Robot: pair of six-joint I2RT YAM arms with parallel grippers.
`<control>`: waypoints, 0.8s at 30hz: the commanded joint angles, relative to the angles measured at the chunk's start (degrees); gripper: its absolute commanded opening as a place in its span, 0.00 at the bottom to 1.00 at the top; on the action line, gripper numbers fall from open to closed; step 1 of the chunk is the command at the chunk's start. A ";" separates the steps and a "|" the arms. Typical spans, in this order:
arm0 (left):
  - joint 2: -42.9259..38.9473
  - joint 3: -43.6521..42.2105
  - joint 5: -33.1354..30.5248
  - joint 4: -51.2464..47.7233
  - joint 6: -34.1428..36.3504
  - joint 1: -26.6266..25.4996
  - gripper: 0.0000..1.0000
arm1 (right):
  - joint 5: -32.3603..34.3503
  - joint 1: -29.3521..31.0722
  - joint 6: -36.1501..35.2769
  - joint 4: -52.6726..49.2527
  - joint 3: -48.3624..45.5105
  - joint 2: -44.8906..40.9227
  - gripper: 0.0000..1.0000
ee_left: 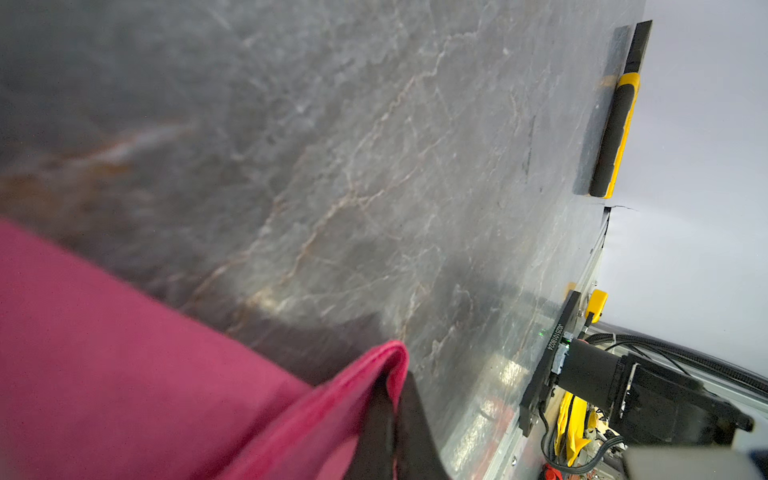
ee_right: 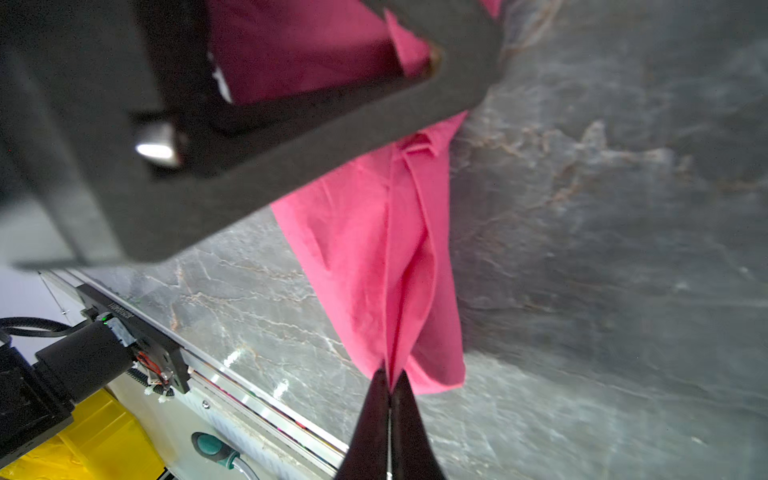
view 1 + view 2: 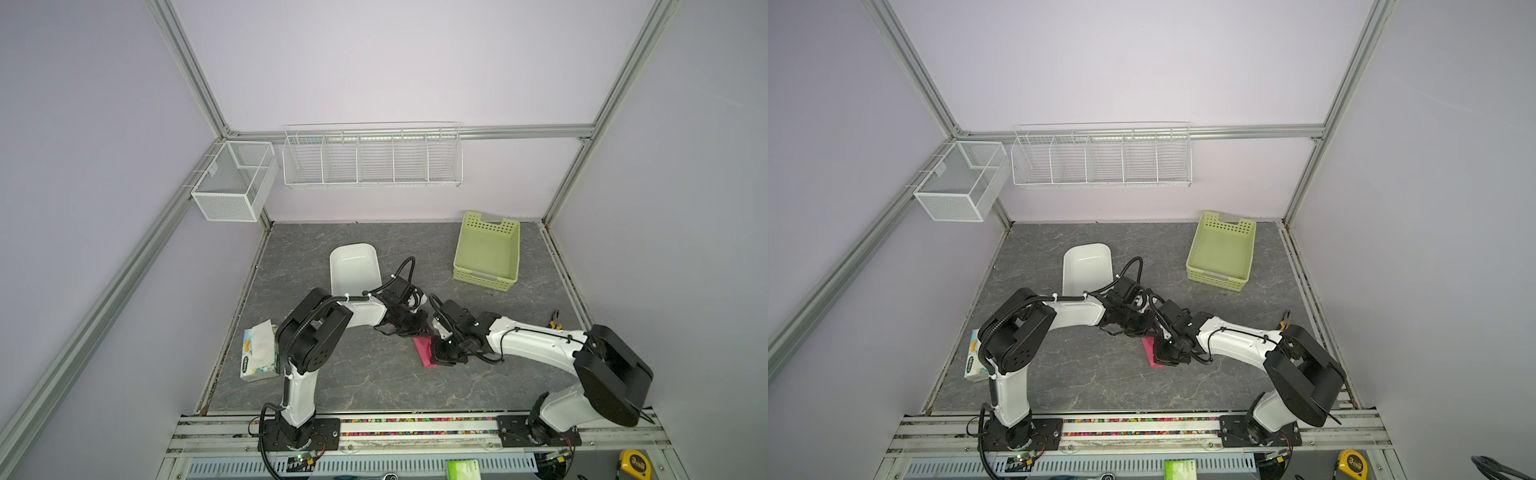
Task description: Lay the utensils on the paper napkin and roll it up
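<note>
Over the grey table (image 2: 582,249), the left tool (image 1: 392,390) and right tool (image 2: 389,380) each pinch the paper napkin (image 2: 374,249).

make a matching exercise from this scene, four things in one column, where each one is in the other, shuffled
1. pink-red paper napkin
2. white plastic tub
3. light green perforated plastic basket
4. white-and-blue tissue box

A. far right corner of the table
B. left edge of the table
C. mid-table, pinched in both shut jaws
D. far half, left of middle

Pairs: 1-C, 2-D, 3-A, 4-B
</note>
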 commanded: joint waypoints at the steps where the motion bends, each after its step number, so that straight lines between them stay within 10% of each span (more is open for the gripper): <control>1: 3.73 -2.48 -5.11 -7.23 2.14 -1.01 0.00 | 1.53 -0.46 -0.75 -2.15 -2.20 -0.46 0.07; 24: -2.12 5.17 -2.15 -1.70 -8.39 -1.10 0.00 | -1.05 -0.23 0.37 5.96 -8.81 5.28 0.07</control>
